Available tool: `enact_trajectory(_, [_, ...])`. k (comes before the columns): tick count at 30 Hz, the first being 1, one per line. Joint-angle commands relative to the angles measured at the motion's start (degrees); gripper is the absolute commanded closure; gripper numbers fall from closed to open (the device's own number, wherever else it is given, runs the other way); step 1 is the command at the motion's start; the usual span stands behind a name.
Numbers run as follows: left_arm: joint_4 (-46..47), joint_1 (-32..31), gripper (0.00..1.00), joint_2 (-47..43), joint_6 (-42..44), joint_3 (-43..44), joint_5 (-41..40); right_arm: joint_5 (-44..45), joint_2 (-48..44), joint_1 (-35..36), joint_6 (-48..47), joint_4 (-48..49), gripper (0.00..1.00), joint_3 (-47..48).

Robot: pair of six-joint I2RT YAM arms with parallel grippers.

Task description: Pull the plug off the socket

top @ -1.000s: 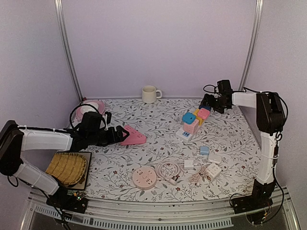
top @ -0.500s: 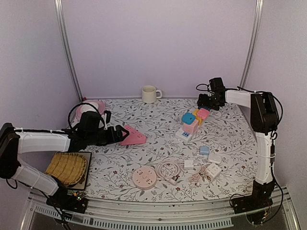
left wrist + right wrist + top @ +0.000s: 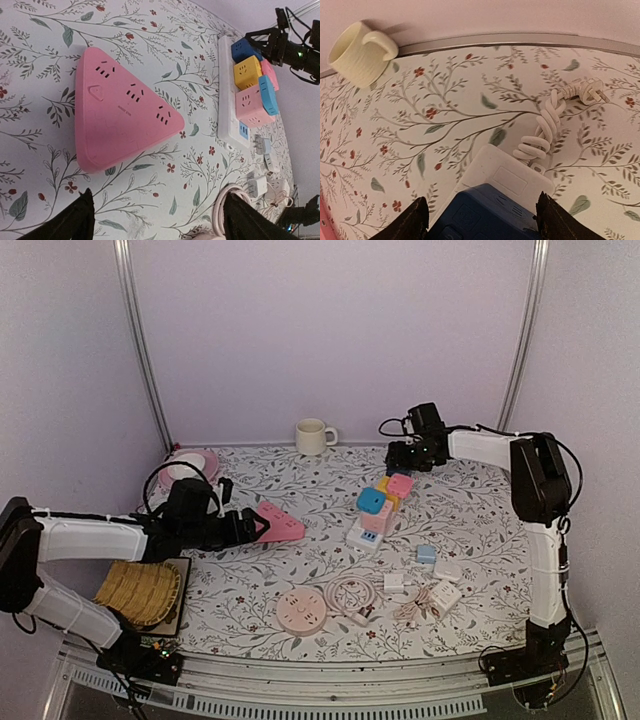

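Observation:
A white power strip (image 3: 361, 533) lies mid-table and carries several cube plugs: light blue (image 3: 371, 501), pink (image 3: 400, 485) and yellow (image 3: 383, 484). My right gripper (image 3: 405, 462) is at the strip's far end. In the right wrist view its fingers (image 3: 410, 222) press both sides of a dark blue cube plug (image 3: 490, 215) on the strip's end (image 3: 512, 172). My left gripper (image 3: 252, 526) is open and empty beside a pink triangular socket (image 3: 281, 523), which also shows in the left wrist view (image 3: 125, 115).
A cream mug (image 3: 313, 436) stands at the back wall. The strip's coiled cord and plug (image 3: 547, 122) lie behind its end. A round pink socket (image 3: 302, 610), a cable coil (image 3: 350, 594) and white adapters (image 3: 440, 592) lie near the front. A woven mat (image 3: 140, 590) lies front left.
My right gripper moved left along the back of the table. The power strip and its cubes slid left and turned with it. The left arm barely shifted.

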Motion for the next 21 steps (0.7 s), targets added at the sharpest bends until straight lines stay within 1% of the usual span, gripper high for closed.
enact_trajectory(1, [2.36, -1.45, 0.11, 1.71, -0.50, -0.26, 0.96, -7.64, -0.12, 8.27, -3.61, -2.47, 0.26, 2.54])
enact_trajectory(4, [3.72, -1.99, 0.11, 2.73, -0.95, -0.14, 1.94, -8.54, 0.49, 12.00, -4.88, -2.43, 0.26, 3.51])
enact_trajectory(8, [8.36, -2.32, 0.11, 4.89, -2.71, -0.63, 6.77, -9.72, 0.42, 15.04, -5.61, -2.43, 0.26, 4.24])
enact_trajectory(11, [14.41, -2.49, 0.12, 7.12, -5.80, -1.39, 12.36, -10.85, -0.94, 15.20, -4.61, -2.52, 0.24, 4.50])
enact_trajectory(14, [19.94, -3.05, 0.13, 9.07, -8.64, -1.78, 16.53, -11.07, -2.96, 14.96, -4.41, -2.83, 0.20, 4.48])
enact_trajectory(18, [23.32, -4.34, 0.15, 11.05, -10.48, -0.74, 19.23, -14.55, -6.25, 13.53, -2.85, -2.93, 0.18, 3.04])
enact_trajectory(21, [25.48, -5.08, 0.19, 12.76, -11.71, -0.02, 21.19, -18.42, -9.24, 12.35, -0.59, -1.31, 0.18, -0.43])
